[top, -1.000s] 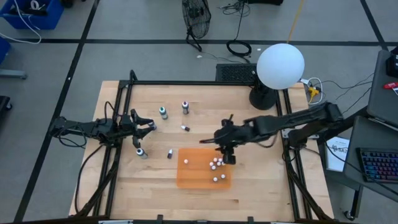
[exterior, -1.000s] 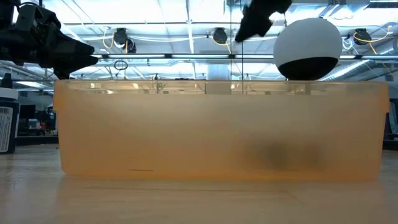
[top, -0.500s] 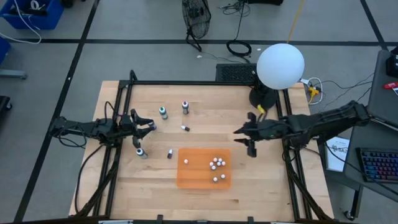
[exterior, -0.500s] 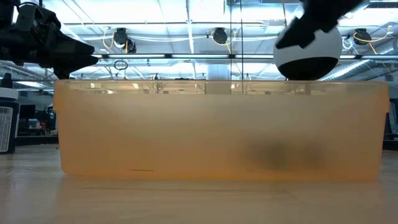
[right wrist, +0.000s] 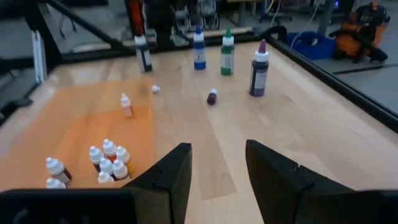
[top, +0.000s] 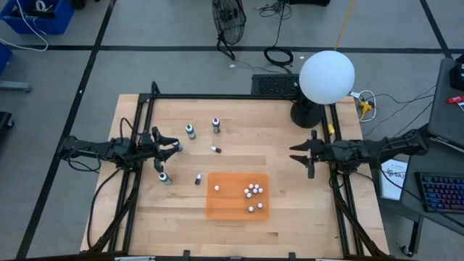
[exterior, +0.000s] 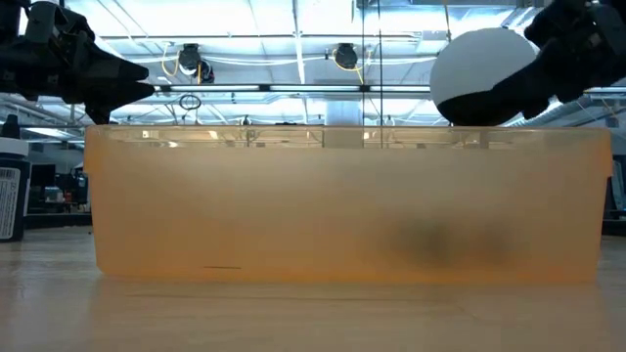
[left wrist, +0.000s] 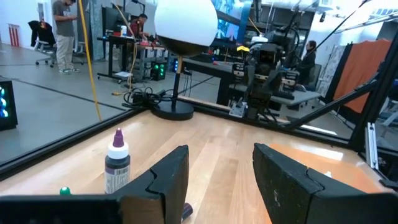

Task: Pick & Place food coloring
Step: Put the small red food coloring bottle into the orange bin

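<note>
Four food coloring bottles stand upright on the bare wood: purple (top: 216,125) (right wrist: 259,62), green (top: 190,131) (right wrist: 227,55), blue (top: 164,177) (right wrist: 199,50) and dark (top: 198,179) (right wrist: 143,53). A small one (top: 216,149) (right wrist: 212,96) lies on its side. My left gripper (top: 176,146) (left wrist: 217,155) is open and is by the blue one of these bottles, touching none. My right gripper (top: 294,154) (right wrist: 217,152) is open, empty, by the table's right edge, right of the orange tray (top: 217,206).
Several small white-capped dropper bottles (top: 251,191) (right wrist: 109,155) sit in the orange tray, whose near wall (exterior: 342,205) fills the low view. A lamp with a white globe (top: 326,76) stands at the far right corner. A black frame rims the table. Bare wood lies between tray and right gripper.
My right gripper has pulled back from above the tray's far right corner toward the table's right edge, empty. The bottles and my left arm have stayed where they were.
</note>
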`<state>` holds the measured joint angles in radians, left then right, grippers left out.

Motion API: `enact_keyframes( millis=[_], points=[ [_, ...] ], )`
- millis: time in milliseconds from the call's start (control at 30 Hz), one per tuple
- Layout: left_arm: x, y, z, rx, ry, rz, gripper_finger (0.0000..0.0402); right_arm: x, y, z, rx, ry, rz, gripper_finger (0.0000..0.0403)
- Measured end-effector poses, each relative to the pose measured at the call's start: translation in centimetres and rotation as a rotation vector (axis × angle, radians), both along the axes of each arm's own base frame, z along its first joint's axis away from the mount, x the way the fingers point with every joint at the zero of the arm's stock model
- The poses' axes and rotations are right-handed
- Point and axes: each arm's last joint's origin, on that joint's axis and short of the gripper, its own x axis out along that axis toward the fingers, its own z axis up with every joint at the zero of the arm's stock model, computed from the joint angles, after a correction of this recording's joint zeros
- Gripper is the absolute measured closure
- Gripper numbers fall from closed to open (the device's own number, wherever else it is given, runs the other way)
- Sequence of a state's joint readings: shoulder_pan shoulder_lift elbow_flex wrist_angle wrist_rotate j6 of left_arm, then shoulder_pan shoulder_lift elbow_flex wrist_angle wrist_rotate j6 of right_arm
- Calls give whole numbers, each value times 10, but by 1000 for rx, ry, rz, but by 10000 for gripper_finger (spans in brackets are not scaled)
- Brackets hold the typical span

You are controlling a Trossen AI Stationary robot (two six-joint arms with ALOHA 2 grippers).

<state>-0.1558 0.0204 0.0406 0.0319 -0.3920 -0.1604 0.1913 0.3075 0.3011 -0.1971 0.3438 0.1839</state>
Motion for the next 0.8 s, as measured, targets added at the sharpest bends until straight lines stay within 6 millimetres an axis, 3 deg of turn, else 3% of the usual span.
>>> enact_keyframes(
  millis=[333, 633, 800],
  points=[
    [0, 0, 0, 0, 3, 2, 220, -15, -3, -31, 3, -101, 6, 261],
    [0, 0, 0, -8, 3, 14, 220, -14, -3, -34, -16, -174, -13, 261],
    [1, 4, -3, -131, -3, 168, 220, -14, -3, -28, 14, -250, -16, 261]
  ],
)
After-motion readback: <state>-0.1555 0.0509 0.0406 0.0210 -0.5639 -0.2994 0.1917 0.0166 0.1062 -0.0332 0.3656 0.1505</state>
